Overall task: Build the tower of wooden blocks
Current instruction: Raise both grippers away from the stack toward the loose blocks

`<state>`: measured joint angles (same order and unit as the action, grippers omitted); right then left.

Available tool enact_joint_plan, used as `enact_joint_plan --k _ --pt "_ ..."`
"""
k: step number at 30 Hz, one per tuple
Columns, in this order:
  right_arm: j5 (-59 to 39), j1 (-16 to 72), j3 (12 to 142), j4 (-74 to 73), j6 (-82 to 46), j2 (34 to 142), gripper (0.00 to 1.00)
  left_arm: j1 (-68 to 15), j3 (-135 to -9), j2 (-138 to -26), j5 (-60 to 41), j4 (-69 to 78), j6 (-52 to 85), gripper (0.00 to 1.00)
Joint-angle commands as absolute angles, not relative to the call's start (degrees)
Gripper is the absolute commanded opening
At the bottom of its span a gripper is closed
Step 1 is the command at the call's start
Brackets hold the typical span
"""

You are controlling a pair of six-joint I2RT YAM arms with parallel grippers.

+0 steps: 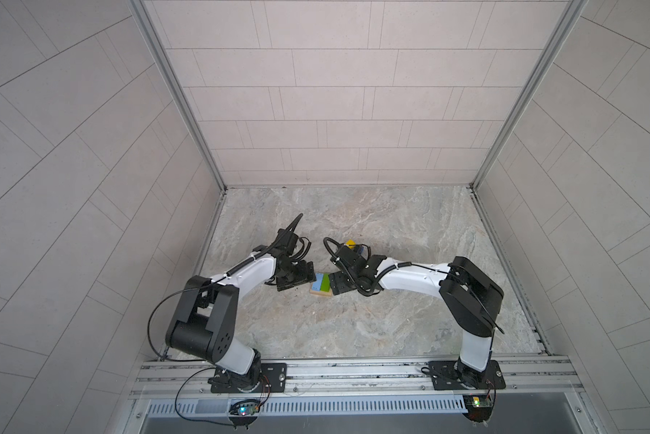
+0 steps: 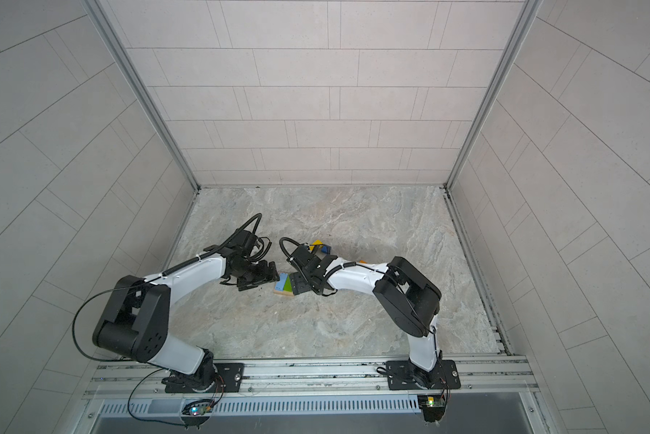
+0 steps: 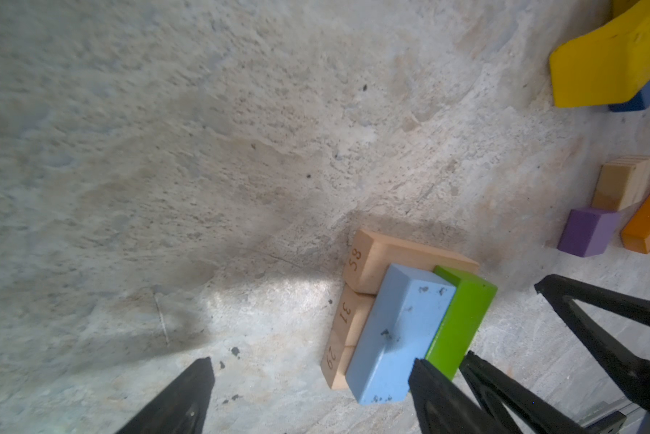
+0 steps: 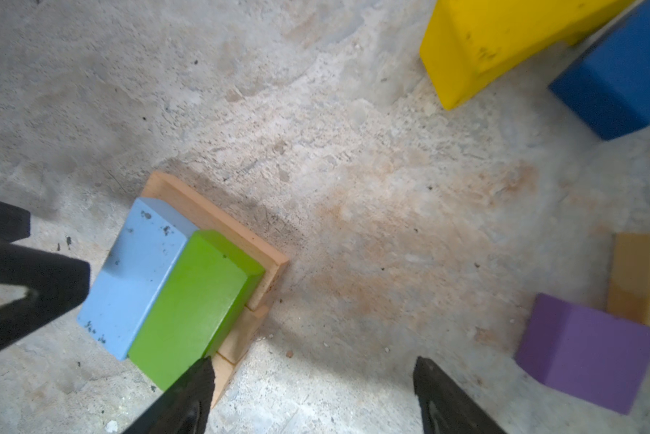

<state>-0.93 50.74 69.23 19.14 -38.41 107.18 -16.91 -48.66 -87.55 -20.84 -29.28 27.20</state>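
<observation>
Stone-look table [image 1: 353, 323]. Mid-table, between the wide, empty left gripper [image 3: 310, 362] and right gripper [image 4: 314, 360], sits the tower [image 1: 321, 284]: blue bar [image 1: 317, 282] and green bar [image 1: 327, 283] side by side, long axes running away from the rail [image 1: 353, 370], crosswise on tan bars [image 3: 357, 263]. Tiled walls [image 1: 334, 94] behind.

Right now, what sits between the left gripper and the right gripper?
In both top views, the partial tower: a light-blue bar and a green bar side by side on tan bars, between the left gripper and right gripper.
</observation>
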Motion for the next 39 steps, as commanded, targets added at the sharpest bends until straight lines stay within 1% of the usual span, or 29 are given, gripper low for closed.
enact_joint_plan --k 1,12,18,24,30,34,39 --pt "0.77 50.72 69.45 20.92 -38.62 103.92 0.84 -17.19 -49.61 -86.13 -19.09 -30.95 27.2 0.89" --pt "1.67 48.49 68.2 21.88 -38.06 101.3 0.85 -16.96 -48.96 -83.4 -14.92 -33.41 28.48 0.9" --pt "2.33 46.01 67.39 23.06 -37.37 98.88 0.85 -17.01 -48.75 -83.33 -16.58 -33.31 28.68 0.9" --pt "2.43 42.78 66.88 25.19 -35.24 95.84 0.85 -17.11 -51.58 -81.02 -21.12 -35.22 26.34 0.9" --pt "0.0 38.39 68.43 27.17 -29.52 94.46 0.85 -17.15 -56.61 -78.49 -23.28 -41.15 21.69 0.9" --pt "-2.31 35.69 71.87 29.26 -23.99 95.04 0.85 -17.12 -59.43 -76.86 -23.64 -45.44 17.08 0.9" --pt "-5.16 33.43 76.54 30.97 -19.65 97.93 0.85 -17.05 -58.28 -74.87 -26.1 -44.08 15.8 0.9"
